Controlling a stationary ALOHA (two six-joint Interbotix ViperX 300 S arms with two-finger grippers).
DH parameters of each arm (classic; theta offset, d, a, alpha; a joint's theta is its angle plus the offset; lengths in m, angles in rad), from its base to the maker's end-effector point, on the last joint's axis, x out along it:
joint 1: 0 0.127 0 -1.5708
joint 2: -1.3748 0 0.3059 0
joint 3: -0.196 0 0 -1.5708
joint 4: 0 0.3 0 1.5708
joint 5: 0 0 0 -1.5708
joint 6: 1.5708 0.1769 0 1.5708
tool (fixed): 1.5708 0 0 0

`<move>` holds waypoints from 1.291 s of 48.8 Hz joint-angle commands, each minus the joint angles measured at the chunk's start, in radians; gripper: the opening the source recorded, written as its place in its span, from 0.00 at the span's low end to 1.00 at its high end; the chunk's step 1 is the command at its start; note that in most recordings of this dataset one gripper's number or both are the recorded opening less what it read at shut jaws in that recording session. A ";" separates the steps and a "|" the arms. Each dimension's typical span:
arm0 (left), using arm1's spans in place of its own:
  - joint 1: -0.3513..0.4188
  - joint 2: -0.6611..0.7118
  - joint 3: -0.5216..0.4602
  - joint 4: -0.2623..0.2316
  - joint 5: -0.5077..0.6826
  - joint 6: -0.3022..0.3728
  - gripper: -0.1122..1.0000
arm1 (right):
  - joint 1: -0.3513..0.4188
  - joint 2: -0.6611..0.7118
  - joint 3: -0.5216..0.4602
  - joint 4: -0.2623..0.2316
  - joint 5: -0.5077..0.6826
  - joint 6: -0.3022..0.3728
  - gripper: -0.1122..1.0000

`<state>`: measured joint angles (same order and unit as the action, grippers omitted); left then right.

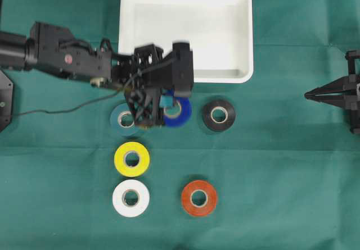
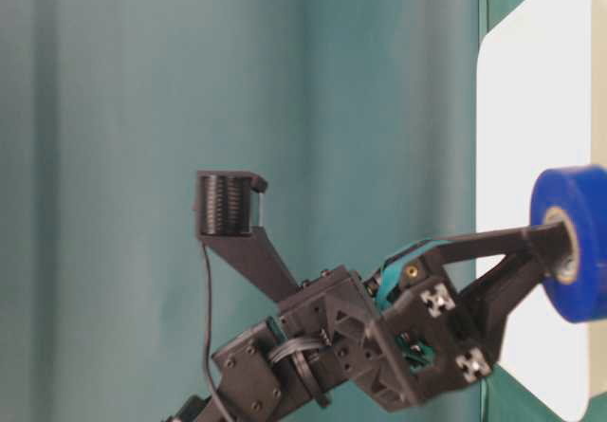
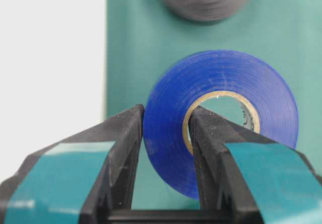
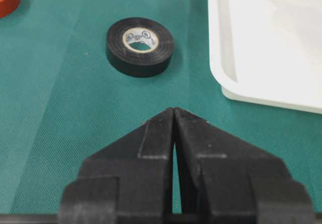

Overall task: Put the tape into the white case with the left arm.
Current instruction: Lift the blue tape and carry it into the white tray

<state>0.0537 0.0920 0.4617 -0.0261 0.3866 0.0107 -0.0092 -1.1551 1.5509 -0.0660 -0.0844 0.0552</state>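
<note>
**Blue tape in the fingers, case just above it in the overhead shot**

So the left gripper was clamped on the blue tape, one finger on the outside of the roll and the other poked through the core, pinching the wall. The table-level view showed the roll lifted clear of the table, standing on edge at the fingertips.

What mattered: in the overhead view the tape sat at centre frame, just below the lower rim of the white case, not over it yet. The case lay toward the top of the frame from the fingers, very near. I'd guess the carry needed to go up-frame past the rim before letting go.

The right gripper sat at the far right edge, fingers shut on nothing, well apart from the case. Left arm was much nearer.
</note>
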 commanded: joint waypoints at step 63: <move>0.244 -0.109 0.143 0.003 -0.060 0.018 0.34 | -0.002 0.006 -0.012 0.000 -0.009 0.002 0.02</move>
<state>0.2976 -0.0015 0.6136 -0.0261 0.3329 0.0276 -0.0092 -1.1551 1.5509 -0.0660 -0.0844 0.0552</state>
